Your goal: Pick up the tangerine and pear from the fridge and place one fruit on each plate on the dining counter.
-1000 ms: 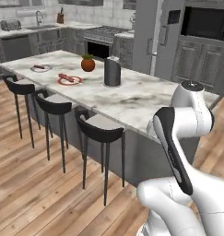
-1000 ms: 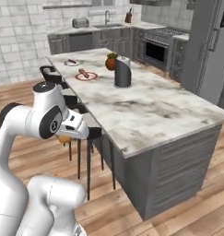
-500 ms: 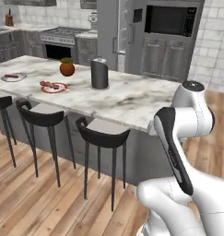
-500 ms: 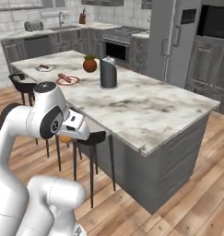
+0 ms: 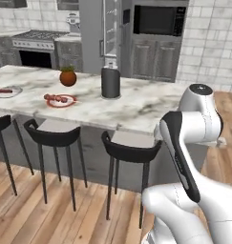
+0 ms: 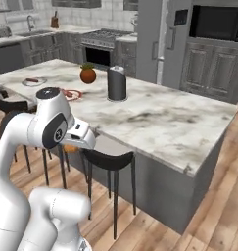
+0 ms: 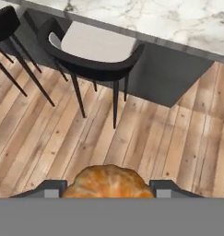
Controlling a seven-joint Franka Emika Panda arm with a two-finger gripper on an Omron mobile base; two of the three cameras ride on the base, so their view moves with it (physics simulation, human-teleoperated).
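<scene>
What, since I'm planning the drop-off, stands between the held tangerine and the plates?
The tangerine sits in the tool beside the dining counter; a black stool and the counter's edge lie between it and the red-rimmed plate.

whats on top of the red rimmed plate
A skewer of meat chunks lies on the red-rimmed plate. The plate surface under it is covered. The gripper holds the tangerine.

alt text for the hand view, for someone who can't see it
The gripper holds the tangerine between its fingertips at the bottom of the picture, above a wooden floor. Beyond it, black stools stand at the dark base of the marble-topped dining counter.
</scene>
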